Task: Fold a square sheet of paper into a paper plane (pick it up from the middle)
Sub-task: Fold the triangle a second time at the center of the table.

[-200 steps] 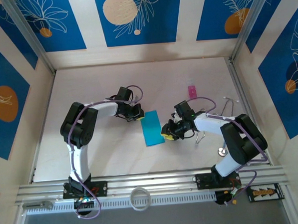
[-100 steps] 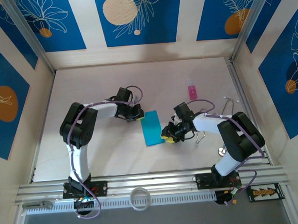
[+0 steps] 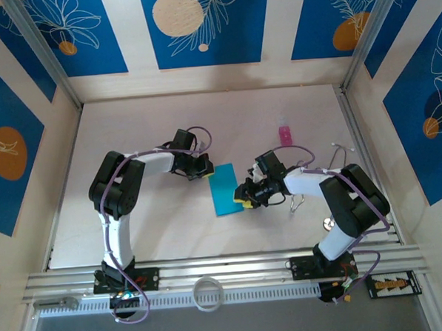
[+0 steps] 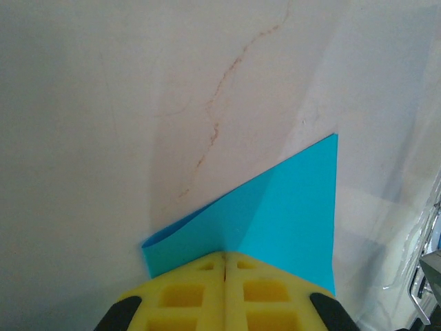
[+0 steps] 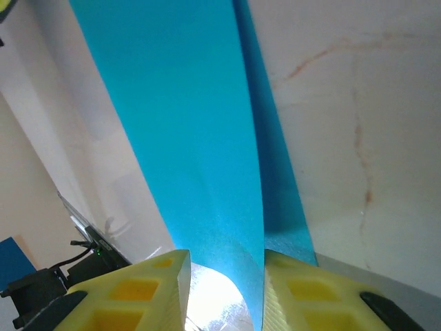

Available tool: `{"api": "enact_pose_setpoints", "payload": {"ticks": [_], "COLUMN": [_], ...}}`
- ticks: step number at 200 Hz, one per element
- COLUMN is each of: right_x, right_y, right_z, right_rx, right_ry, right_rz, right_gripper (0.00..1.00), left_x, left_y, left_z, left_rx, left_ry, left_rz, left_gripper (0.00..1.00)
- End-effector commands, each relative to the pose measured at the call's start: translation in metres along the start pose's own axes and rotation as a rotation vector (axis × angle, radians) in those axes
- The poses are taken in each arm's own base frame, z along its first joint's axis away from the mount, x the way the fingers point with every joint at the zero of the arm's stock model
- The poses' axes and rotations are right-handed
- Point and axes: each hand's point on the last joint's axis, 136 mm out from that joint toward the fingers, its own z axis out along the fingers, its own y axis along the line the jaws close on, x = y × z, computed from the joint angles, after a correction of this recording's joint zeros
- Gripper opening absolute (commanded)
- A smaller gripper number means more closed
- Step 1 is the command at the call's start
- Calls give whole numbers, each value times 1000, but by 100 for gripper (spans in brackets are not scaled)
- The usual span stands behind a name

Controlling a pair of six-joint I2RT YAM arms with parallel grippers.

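The square sheet of paper (image 3: 224, 189) lies near the middle of the pale table (image 3: 150, 228), between the two arms, already doubled over into a narrow cyan strip that runs from far to near. The left gripper (image 3: 206, 171) sits at the strip's far left corner. In the left wrist view its yellow fingers (image 4: 186, 293) are pressed flat together with no gap, and their tips rest on top of the paper (image 4: 289, 207), so the corner is pressed down on the table. The right gripper (image 3: 242, 196) is at the strip's right edge, on the near half. In the right wrist view its fingers (image 5: 162, 276) stand a narrow way apart and the top layer of the sheet (image 5: 193, 138) bows up into the gap between them (whether they actually press on it, I cannot tell). A small pink object (image 3: 285, 135) lies farther back on the right, well apart from the paper
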Motion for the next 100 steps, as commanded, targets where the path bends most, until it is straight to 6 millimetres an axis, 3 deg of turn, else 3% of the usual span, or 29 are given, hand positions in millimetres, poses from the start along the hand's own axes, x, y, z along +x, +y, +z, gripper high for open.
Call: {"api": "enact_pose_setpoints", "payload": {"ticks": [1, 100], "right_x": [-2, -18], "right_y": [13, 20], "right_z": [2, 10], "right_rx": [-47, -83], "right_ry": [26, 13], "right_rz": [-52, -129], "right_gripper": [32, 34], "left_x": [9, 1], "left_y": [12, -5], "left_z": [6, 10], "left_rx": [-36, -28], "left_ry": [50, 67], "left_rz": [12, 179], "left_gripper": [5, 5]}}
